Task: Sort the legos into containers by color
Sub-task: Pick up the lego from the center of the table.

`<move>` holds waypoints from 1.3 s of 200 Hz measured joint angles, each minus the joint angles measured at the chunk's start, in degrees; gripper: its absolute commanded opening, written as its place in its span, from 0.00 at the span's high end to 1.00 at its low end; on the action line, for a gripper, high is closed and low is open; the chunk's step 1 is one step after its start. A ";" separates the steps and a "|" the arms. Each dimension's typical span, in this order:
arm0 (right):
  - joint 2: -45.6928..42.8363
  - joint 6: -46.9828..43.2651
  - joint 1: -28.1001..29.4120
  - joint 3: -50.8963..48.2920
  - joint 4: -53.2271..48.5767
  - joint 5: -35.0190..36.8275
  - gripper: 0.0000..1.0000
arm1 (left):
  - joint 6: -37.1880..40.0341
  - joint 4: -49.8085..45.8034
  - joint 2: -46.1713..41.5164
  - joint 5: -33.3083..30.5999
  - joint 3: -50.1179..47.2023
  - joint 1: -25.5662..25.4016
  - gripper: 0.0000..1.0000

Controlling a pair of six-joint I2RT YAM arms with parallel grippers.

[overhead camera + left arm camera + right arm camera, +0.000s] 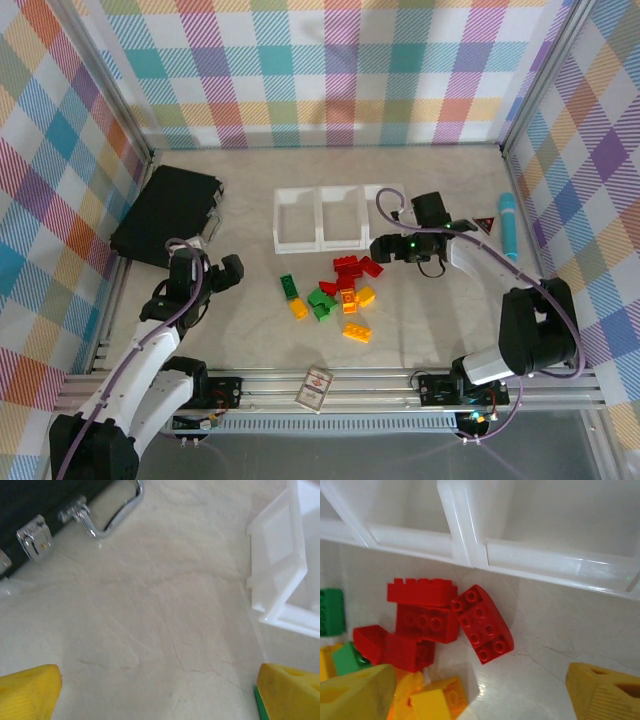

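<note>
The legos (340,290) lie in a loose red, green and yellow pile just in front of the containers (340,218), a row of white trays. My right gripper (380,250) hovers at the pile's right end. In the right wrist view it (480,695) is open, with its yellow fingertips (355,695) wide apart. A curved red brick (482,624) lies just ahead of them, beside other red bricks (422,610); a yellow brick (440,700) sits near the left finger. The tray wall (470,545) is beyond. My left gripper (225,275) is open over bare table (160,695), left of the pile.
A flat black box (165,213) with chrome latches (30,535) lies at the back left. A teal pen (508,225) lies by the right wall. A red-and-white card (315,388) rests at the near edge. A white tray corner (280,570) is to the left gripper's right.
</note>
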 measured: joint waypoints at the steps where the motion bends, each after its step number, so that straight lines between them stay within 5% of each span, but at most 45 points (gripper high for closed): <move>1: 0.11 -0.17 0.04 0.09 -0.11 0.09 0.18 | -0.09 -0.17 0.07 0.07 0.09 0.00 0.00; 170: 16.59 -15.69 8.59 8.28 -5.40 12.22 0.18 | -7.23 -5.31 0.85 5.05 3.04 0.00 0.00; 260: 20.98 -17.09 9.66 10.99 -5.49 14.32 0.26 | -6.69 -5.29 -6.86 5.99 0.79 0.00 0.00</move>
